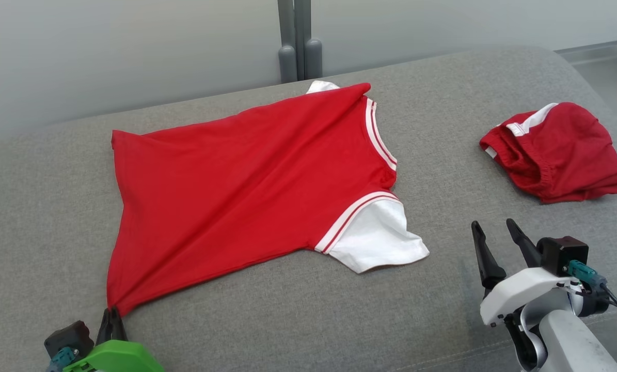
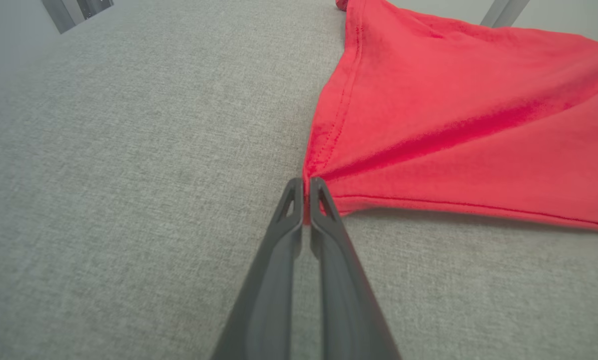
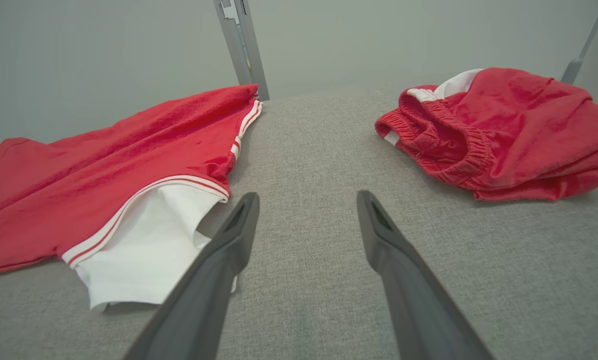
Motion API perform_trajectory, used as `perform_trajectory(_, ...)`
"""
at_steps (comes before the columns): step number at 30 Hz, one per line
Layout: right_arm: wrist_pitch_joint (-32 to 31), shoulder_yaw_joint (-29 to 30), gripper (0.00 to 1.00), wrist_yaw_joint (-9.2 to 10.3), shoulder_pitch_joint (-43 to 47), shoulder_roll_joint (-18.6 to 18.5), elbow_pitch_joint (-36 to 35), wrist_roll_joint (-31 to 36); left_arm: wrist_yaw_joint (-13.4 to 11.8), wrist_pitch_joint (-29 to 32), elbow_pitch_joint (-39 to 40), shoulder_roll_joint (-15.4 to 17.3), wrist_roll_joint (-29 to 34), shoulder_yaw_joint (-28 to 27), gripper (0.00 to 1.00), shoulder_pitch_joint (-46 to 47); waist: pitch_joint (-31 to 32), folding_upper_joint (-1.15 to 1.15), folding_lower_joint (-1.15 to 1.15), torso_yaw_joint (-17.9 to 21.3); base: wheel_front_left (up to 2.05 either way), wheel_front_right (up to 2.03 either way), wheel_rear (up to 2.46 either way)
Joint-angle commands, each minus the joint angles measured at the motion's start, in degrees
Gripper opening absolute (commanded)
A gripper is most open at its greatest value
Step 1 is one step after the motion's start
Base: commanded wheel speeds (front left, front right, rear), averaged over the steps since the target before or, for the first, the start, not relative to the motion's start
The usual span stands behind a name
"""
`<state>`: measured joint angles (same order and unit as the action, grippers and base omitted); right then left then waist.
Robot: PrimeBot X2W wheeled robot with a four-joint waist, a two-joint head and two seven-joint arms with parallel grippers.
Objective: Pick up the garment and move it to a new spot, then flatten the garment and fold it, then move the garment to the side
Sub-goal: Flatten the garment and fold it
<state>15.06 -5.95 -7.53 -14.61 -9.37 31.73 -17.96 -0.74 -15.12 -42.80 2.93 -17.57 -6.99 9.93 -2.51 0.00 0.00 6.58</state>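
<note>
**Fig.** Shirt (image 1: pixel 246 186) spread over the centre-left of the surface (image 1: pixel 287 320). Judged a light, limp, non-fragile knit w/ no stiffness, so it should sag and drag from any single hold and cling a little to the woven cover. Best holds are prob. the hem corners or shoulder seams, taken in pairs. L pincer (image 1: pixel 113 313) is pressed together on the near hem corner, by the near-left corner of the surface; creases fan from that pinch toward the far shoulder. R pincer (image 1: pixel 492 223) is spread and empty, near the white sleeve (image 1: pixel 378 243) but not touching. Long axis runs left–right, slightly skewed: hem toward left edge, neck toward right edge. Shorts (image 1: pixel 561 150) lie bunched by the right edge, well apart.
</note>
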Motion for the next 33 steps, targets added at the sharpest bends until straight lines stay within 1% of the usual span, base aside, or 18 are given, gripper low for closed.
perform_trajectory(1,0.1,-0.2,1.00,0.09,0.7,0.0,0.6,0.0,0.4,0.0,0.0,0.5,0.8,-0.8,0.06,-1.0,0.5,0.00,0.00,-0.6,0.00,0.00,0.00)
perform_trajectory(2,0.1,-0.1,1.00,0.09,0.8,0.0,0.8,-0.1,0.7,0.0,0.3,0.5,1.5,-0.9,0.63,-1.0,0.5,0.00,0.00,-0.8,0.00,0.00,0.00)
perform_trajectory(3,0.1,-0.1,1.00,0.09,0.9,-0.1,1.0,-0.2,1.1,0.0,0.7,0.4,1.9,-1.2,1.00,-1.0,0.6,0.00,0.00,-1.0,0.00,0.00,0.00)
perform_trajectory(11,0.1,-1.1,1.00,0.09,1.7,0.3,1.3,0.3,2.3,0.0,3.5,0.1,4.4,-1.0,1.00,-1.7,1.1,0.00,0.00,-1.7,0.00,0.00,0.00)
perform_trajectory(15,0.1,-1.6,1.00,0.09,2.5,0.5,1.9,0.4,2.5,0.0,4.9,0.1,3.4,1.3,1.00,-1.8,1.3,0.00,0.00,-2.3,0.00,0.00,0.00)
perform_trajectory(18,0.1,-1.5,1.00,0.09,2.9,0.9,1.9,0.7,2.0,0.0,6.4,0.1,3.0,3.0,1.00,-2.6,1.6,0.00,0.00,-3.1,0.00,0.00,0.00)
perform_trajectory(26,0.1,1.3,1.00,0.09,5.5,2.3,-2.5,4.0,1.1,0.0,10.9,0.1,3.8,5.0,1.00,-5.8,3.8,0.00,0.00,-4.1,0.00,0.00,0.00)
perform_trajectory(33,0.1,2.3,1.00,0.09,8.6,3.3,-7.8,7.2,1.4,0.0,15.8,0.1,4.5,5.6,1.00,-8.7,5.2,0.00,0.00,-4.2,0.00,0.00,0.00)
